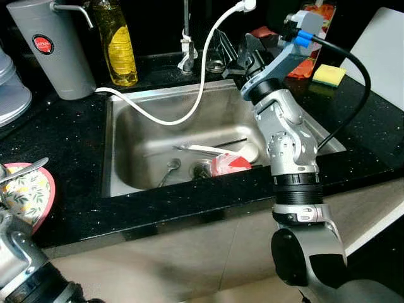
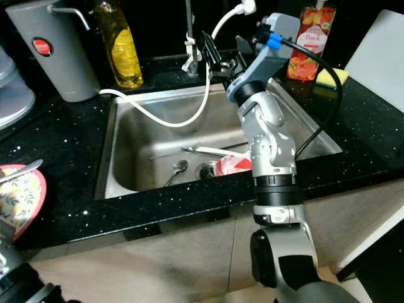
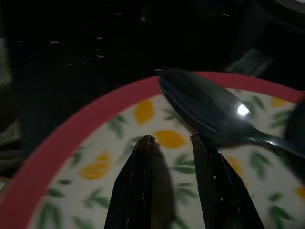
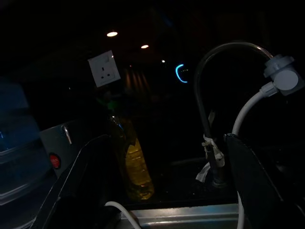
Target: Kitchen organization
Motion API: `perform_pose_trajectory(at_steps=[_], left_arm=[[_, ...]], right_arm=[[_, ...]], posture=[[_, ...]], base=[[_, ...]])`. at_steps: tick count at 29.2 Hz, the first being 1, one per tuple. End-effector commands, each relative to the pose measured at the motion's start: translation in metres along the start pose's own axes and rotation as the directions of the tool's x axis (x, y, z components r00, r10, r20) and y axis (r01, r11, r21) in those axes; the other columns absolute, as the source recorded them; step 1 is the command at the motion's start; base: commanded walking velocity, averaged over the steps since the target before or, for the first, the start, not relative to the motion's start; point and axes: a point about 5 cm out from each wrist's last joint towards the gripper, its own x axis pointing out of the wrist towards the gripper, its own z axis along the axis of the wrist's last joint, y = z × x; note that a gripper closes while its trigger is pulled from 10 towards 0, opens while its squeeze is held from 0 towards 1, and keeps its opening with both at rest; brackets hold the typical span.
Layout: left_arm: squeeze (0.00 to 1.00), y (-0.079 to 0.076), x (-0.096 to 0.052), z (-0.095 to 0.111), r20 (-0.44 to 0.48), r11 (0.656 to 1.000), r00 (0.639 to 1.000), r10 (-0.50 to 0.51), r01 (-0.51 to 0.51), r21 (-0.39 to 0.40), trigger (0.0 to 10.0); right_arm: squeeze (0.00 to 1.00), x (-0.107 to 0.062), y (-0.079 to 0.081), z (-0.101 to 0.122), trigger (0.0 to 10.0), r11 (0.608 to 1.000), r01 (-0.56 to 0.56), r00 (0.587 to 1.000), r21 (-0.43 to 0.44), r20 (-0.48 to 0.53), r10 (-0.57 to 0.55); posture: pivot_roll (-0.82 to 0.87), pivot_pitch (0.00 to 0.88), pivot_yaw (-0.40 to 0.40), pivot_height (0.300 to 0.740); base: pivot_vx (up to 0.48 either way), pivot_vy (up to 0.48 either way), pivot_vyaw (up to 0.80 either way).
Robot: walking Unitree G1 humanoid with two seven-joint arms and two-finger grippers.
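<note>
Left fingers (image 3: 143,191) slightly apart (nothing held) over plate (image 3: 71,157), spoon (image 3: 209,112) beside tips.

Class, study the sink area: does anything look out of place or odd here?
Yes. A white hose trails from the tap across the sink onto the counter, and a red cup lies tipped over near the drain beside loose spoons.

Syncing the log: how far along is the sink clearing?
Done: one spoon lies on the red-rimmed lemon-print plate, under the open left hand. In hand: nothing; the open right hand is raised by the faucet. Left: a metal spoon and red-and-white bowl in the steel sink.
</note>
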Motion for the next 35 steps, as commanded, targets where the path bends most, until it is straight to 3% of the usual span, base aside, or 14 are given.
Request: perform_pose_trajectory(at_steps=[1, 5, 11, 16, 23, 27, 28, 29, 30, 32, 35], left_arm=[[0.00, -0.009, 0.006, -0.036, -0.177, 0.994, 0.983, -0.049, 0.065, 0.089, 10.0], [0.00, -0.036, 0.017, -0.041, -0.183, 0.958, 0.969, -0.168, 0.205, 0.202, 10.0], [0.00, -0.055, 0.027, -0.048, -0.205, 0.901, 0.942, -0.265, 0.318, 0.296, 10.0], [0.00, -0.067, 0.031, -0.054, -0.244, 0.874, 0.917, -0.316, 0.382, 0.301, 10.0], [0.00, -0.099, 0.034, -0.057, -0.278, 0.813, 0.856, -0.436, 0.507, 0.286, 10.0], [0.00, -0.131, 0.016, -0.050, -0.302, 0.670, 0.720, -0.625, 0.693, 0.267, 10.0], [0.00, -0.131, 0.016, -0.050, -0.302, 0.670, 0.720, -0.625, 0.693, 0.267, 10.0], [0.00, -0.139, 0.012, -0.046, -0.294, 0.630, 0.688, -0.663, 0.725, 0.278, 10.0], [0.00, -0.139, 0.012, -0.046, -0.294, 0.630, 0.688, -0.663, 0.725, 0.278, 10.0], [0.00, -0.146, 0.009, -0.044, -0.286, 0.591, 0.661, -0.694, 0.749, 0.298, 10.0], [0.00, -0.150, 0.007, -0.043, -0.283, 0.568, 0.639, -0.715, 0.767, 0.297, 10.0]], right_arm=[[0.00, 0.001, 0.001, -0.002, 10.0, 1.000, -0.001, 1.000, 0.007, -0.006, 0.001], [0.00, 0.003, 0.000, 0.000, 10.0, 1.000, 0.002, 1.000, 0.005, 0.000, -0.002], [0.00, 0.003, 0.000, 0.003, 10.0, 1.000, 0.003, 1.000, -0.002, 0.005, -0.003], [0.00, 0.003, -0.001, 0.004, 10.0, 1.000, 0.005, 1.000, -0.006, 0.005, -0.005], [0.00, 0.005, 0.000, 0.005, 10.0, 1.000, -0.004, 1.000, -0.010, 0.009, 0.004], [0.00, 0.006, 0.001, 0.006, 10.0, 1.000, -0.010, 1.000, -0.013, 0.011, 0.010], [0.00, 0.006, 0.001, 0.006, 10.0, 1.000, -0.010, 1.000, -0.013, 0.011, 0.010], [0.00, 0.006, 0.001, 0.007, 10.0, 1.000, -0.011, 1.000, -0.014, 0.013, 0.011], [0.00, 0.006, 0.001, 0.007, 10.0, 1.000, -0.011, 1.000, -0.014, 0.013, 0.011], [0.00, 0.006, 0.001, 0.008, 10.0, 1.000, -0.011, 1.000, -0.017, 0.016, 0.011], [0.00, 0.006, 0.001, 0.008, 10.0, 1.000, -0.010, 1.000, -0.018, 0.017, 0.010]], posture=[[0.20, 0.006, 0.040, 0.740], [0.19, 0.004, 0.036, 0.740], [0.18, 0.004, 0.035, 0.740], [0.18, 0.002, 0.030, 0.740], [0.16, 0.000, 0.021, 0.740], [0.16, 0.000, 0.022, 0.740], [0.16, 0.000, 0.022, 0.740], [0.15, 0.000, 0.023, 0.740], [0.15, 0.000, 0.023, 0.740], [0.15, 0.000, 0.024, 0.740], [0.14, 0.000, 0.023, 0.740]], base=[[0.000, 0.000, 0.00], [0.000, 0.000, 0.00], [0.000, 0.000, 0.00], [0.000, 0.000, 0.00], [0.000, 0.000, 0.00], [0.000, 0.000, 0.00], [0.000, 0.000, 0.00], [0.000, 0.000, 0.00], [0.000, 0.000, 0.00], [0.000, 0.000, 0.00], [0.000, 0.000, 0.00]])
